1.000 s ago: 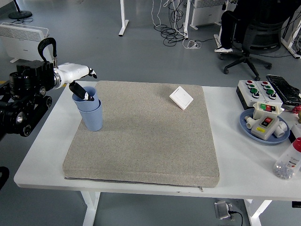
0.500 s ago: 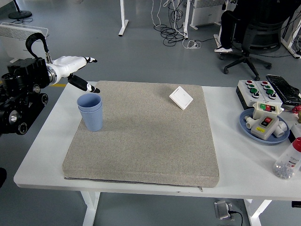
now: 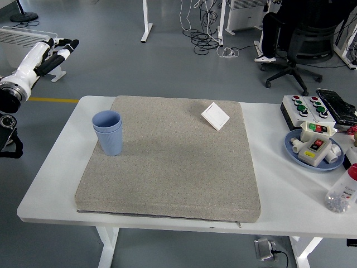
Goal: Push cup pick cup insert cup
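Observation:
Two blue cups (image 3: 108, 132) stand nested, one inside the other, upright on the left part of the grey mat (image 3: 173, 162). My left hand (image 3: 56, 49) is raised well above and to the left of the table, off its edge, with black-and-white fingers stretched out and holding nothing. It is far from the cups. My right arm does not show in the head view.
A white square switch plate (image 3: 215, 115) lies at the mat's far right. On the table's right stand a button box (image 3: 305, 107), a blue plate (image 3: 295, 151) with white parts, and a clear bottle (image 3: 341, 192). An office chair (image 3: 295, 44) stands beyond.
My left hand let go of the upper cup, lifted out of it and drew back up and to the left, away from the table. The nested cups stayed in place.

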